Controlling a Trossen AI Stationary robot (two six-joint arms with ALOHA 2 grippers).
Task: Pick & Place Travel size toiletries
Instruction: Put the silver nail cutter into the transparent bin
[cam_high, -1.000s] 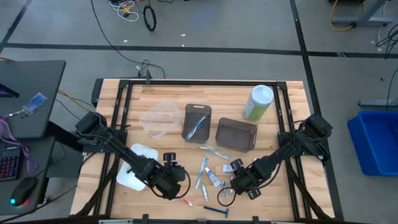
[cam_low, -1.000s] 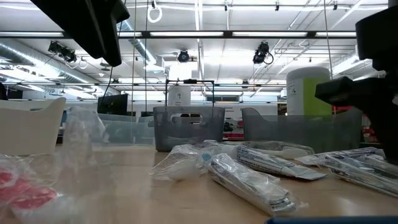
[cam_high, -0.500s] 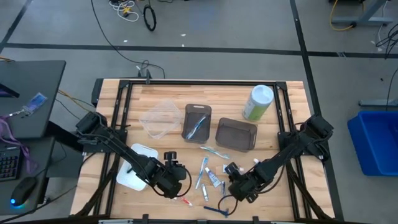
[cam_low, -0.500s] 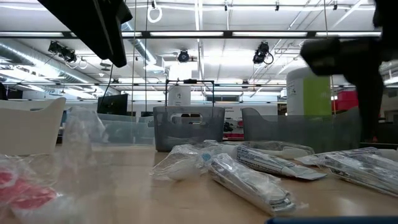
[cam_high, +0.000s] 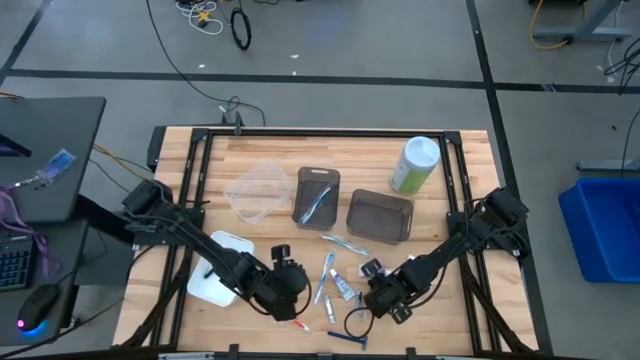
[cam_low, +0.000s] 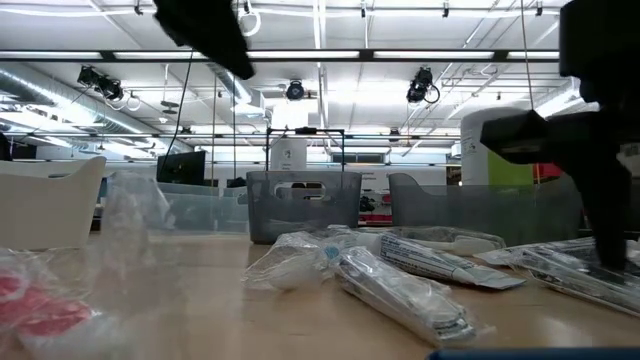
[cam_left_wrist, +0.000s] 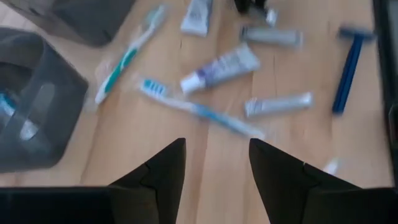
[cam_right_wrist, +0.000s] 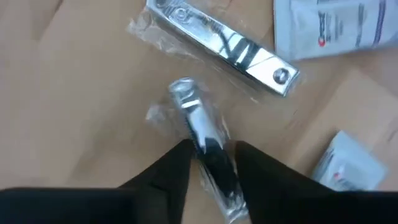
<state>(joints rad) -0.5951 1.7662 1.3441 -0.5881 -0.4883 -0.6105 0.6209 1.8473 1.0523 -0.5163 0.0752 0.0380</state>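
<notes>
Toiletries (cam_high: 335, 282) lie scattered on the wooden table (cam_high: 250, 150); a wrapped clipper (cam_right_wrist: 202, 134) runs lengthwise between the right gripper's (cam_right_wrist: 208, 163) fingers, not yet pinched. Left gripper (cam_left_wrist: 214, 163) spread.

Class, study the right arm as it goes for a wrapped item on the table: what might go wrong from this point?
1. The right pincer straddles a slim silvery item in clear wrap; its fingers may pinch only the slippery film, so it could slide out.
2. A second wrapped metal piece and a white packet lie close by and might get nudged.
</notes>
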